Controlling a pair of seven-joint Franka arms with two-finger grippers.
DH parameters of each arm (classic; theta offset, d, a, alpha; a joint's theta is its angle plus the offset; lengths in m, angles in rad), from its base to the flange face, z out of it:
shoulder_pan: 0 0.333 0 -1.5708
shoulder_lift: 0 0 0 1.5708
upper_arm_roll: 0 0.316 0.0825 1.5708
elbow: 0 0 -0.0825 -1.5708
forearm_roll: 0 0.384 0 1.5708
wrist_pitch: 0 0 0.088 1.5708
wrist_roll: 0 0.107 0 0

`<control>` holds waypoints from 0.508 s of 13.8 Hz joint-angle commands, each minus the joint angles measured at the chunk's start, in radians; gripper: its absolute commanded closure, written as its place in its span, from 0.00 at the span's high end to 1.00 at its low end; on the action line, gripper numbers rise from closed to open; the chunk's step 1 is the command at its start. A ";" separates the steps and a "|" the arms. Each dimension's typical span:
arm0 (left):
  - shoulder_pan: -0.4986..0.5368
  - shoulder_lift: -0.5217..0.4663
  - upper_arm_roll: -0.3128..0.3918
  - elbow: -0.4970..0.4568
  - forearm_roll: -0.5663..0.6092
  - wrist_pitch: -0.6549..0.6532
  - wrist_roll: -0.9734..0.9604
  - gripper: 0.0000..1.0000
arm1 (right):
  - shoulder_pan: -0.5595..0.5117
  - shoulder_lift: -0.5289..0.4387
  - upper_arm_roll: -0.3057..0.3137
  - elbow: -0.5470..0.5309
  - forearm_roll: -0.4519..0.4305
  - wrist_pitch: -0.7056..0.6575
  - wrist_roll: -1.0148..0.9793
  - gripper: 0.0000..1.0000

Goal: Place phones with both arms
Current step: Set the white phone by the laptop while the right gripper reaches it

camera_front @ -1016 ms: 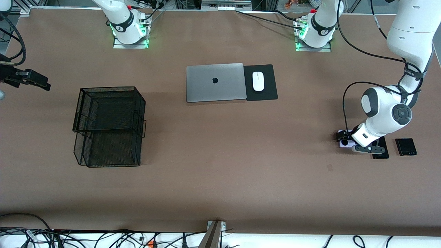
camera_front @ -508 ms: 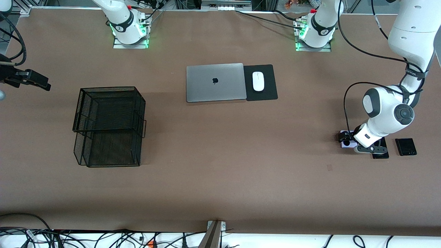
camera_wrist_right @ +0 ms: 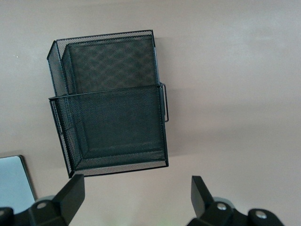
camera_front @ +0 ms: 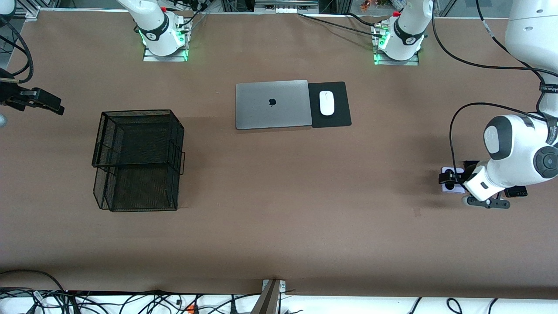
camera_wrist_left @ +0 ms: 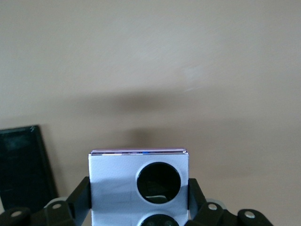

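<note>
Lilac-white phone [camera_wrist_left: 138,186]: I see it pinched between the fingers of the left hand [camera_wrist_left: 139,207], lifted over the table [camera_front: 279,235] at the left arm's end. The long black phone [camera_wrist_left: 23,165] lies on the table just beside the lilac-white phone. The small black phone [camera_front: 516,191] lies near it, mostly hidden by the arm. The right hand [camera_wrist_right: 136,197] waits, fingers spread, over the black mesh tray [camera_wrist_right: 110,101].

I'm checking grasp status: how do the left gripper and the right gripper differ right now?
The left gripper is shut on the lilac-white phone, just above the table; the right gripper is open and holds nothing. The left gripper is over the phones' spot; the right gripper waits near the black mesh basket. Both have black fingers.
</note>
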 commanded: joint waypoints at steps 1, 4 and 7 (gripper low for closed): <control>-0.136 0.008 0.002 0.108 -0.011 -0.081 -0.126 0.26 | -0.017 -0.009 0.012 0.001 0.017 -0.001 -0.014 1.00; -0.295 0.048 0.002 0.176 -0.017 -0.081 -0.327 0.25 | -0.017 -0.008 0.012 0.001 0.017 -0.001 -0.012 1.00; -0.423 0.117 0.002 0.209 -0.141 -0.044 -0.404 0.25 | -0.017 -0.006 0.012 0.000 0.017 0.002 -0.012 1.00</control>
